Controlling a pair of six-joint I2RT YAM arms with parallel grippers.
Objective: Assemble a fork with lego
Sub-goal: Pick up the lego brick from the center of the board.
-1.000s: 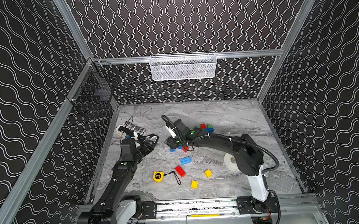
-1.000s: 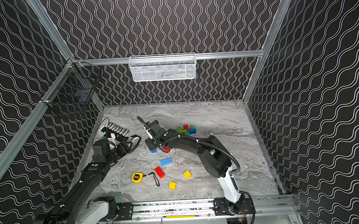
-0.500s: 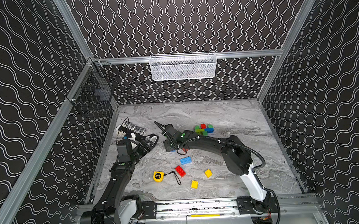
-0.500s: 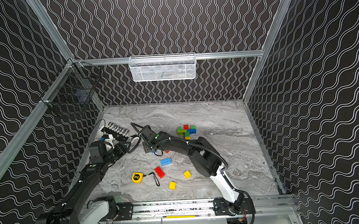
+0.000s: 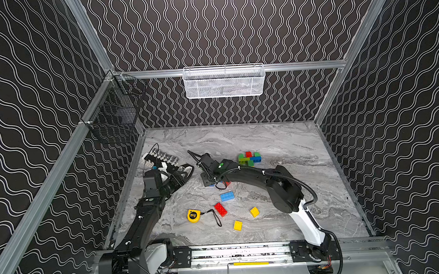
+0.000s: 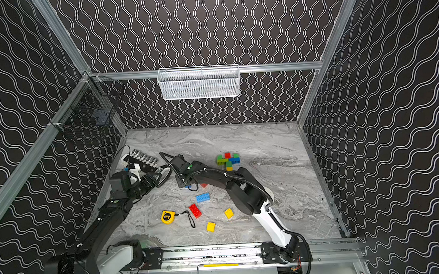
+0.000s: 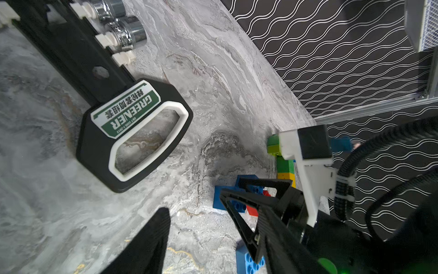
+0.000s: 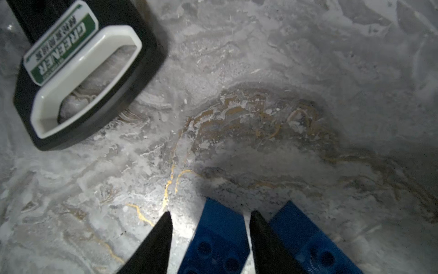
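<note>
A black socket rack [image 5: 160, 158] lies along the left edge of the counter [image 5: 278, 139], toward the far left corner. Its white-rimmed handle [image 7: 147, 132] points toward the middle. The left pincer [image 5: 183, 173] hovers just beside that handle. The left wrist view shows both of its fingers [image 7: 151, 237], standing apart with bare counter next to one of them. Its jaws are apart and hold nothing.

Just to the right, a little left of the counter's middle, the right pincer [image 8: 209, 211] is low over the counter. Its jaws stand at a narrow spread, straddling a dark blue brick [image 8: 218, 239]. A strip of counter shows between that brick and one finger [image 8: 154, 244], so the brick is not clamped. A second dark blue brick [image 8: 308, 244] lies just outside the other finger. A red brick piece [image 5: 227, 184] peeks out from under the arm in both top views.

Nearer the near edge sits a yellow tape measure [image 5: 193, 215]. To its right, all lying apart, are a red oblong brick [image 5: 220, 209], a light blue oblong brick [image 5: 226, 196], a small yellow brick [image 5: 237, 225] and another yellow brick [image 5: 254, 211].

Right of the middle, toward the far edge, sits a joined cluster of green, red, blue and yellow bricks [image 5: 249, 158].
</note>
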